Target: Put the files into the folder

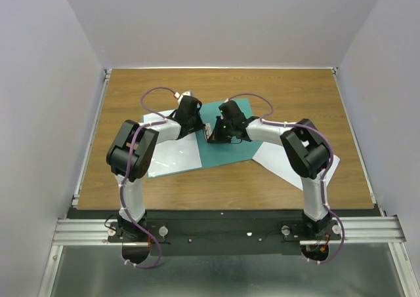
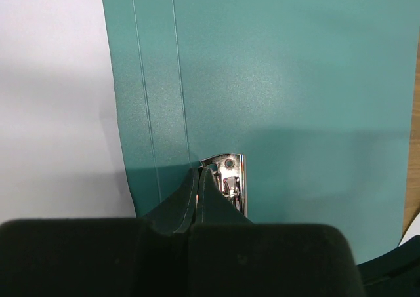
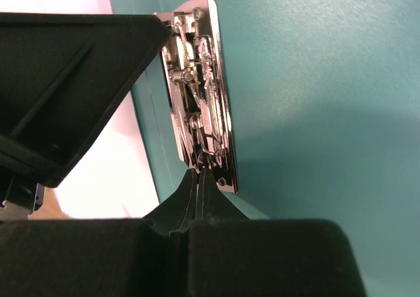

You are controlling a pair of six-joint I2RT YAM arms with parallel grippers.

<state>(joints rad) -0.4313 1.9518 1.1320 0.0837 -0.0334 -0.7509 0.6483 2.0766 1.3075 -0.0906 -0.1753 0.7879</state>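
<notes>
The wooden table [image 1: 289, 87] carries the teal folder [image 1: 239, 146] at centre, lying flat. Only one file is outside the folder. One file [image 1: 172, 156] lies on its open left cover; the other file [image 1: 275, 158] lies off its right edge, partly under the right arm. The left gripper [image 2: 199, 174] is clenched, tips at one end of the folder's metal clip [image 3: 203, 94]. The right gripper [image 3: 199, 174] is clenched, tips touching the clip's opposite end.
</notes>
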